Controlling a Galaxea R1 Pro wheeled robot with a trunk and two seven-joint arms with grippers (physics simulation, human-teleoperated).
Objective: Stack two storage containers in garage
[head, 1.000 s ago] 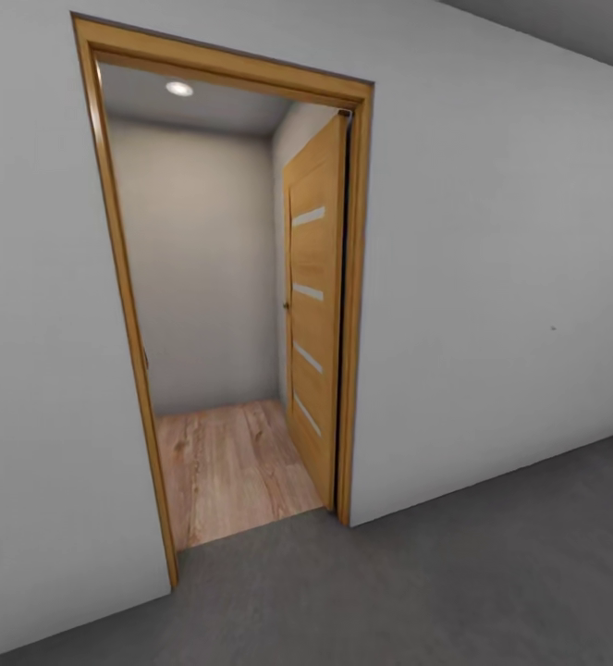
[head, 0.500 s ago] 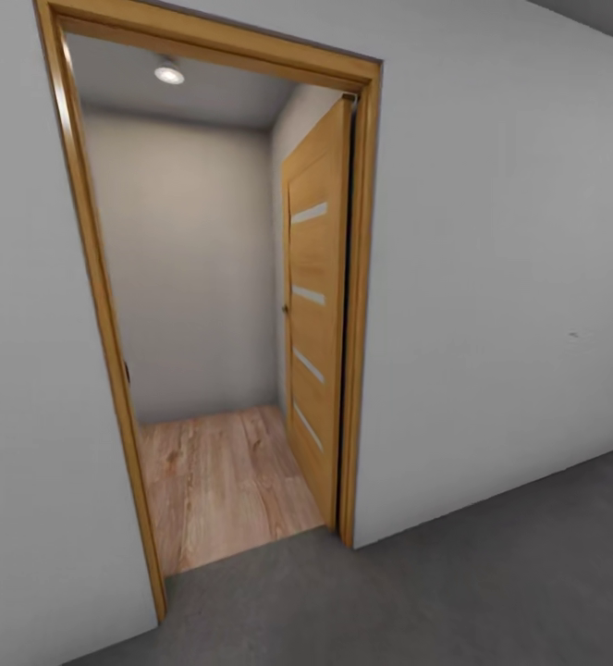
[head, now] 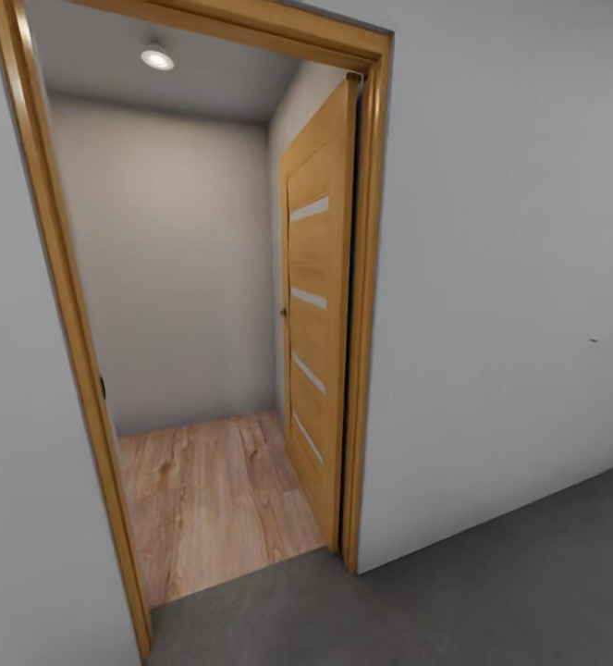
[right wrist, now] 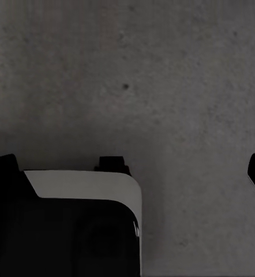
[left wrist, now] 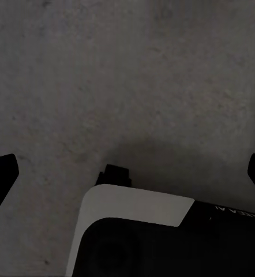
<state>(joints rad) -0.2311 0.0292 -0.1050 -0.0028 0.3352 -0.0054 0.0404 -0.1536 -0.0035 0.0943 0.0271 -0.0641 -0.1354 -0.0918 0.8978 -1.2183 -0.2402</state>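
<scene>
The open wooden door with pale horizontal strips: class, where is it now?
In the head view, the open wooden door stands right of centre, swung inward against the doorway's right jamb, above the light wood-plank floor.

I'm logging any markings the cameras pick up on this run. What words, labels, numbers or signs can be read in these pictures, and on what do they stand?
Faint pale lettering on the dark robot body in the left wrist view: too small and blurred to read.
No text on the door, its frame, the wall or the concrete floor.
</scene>
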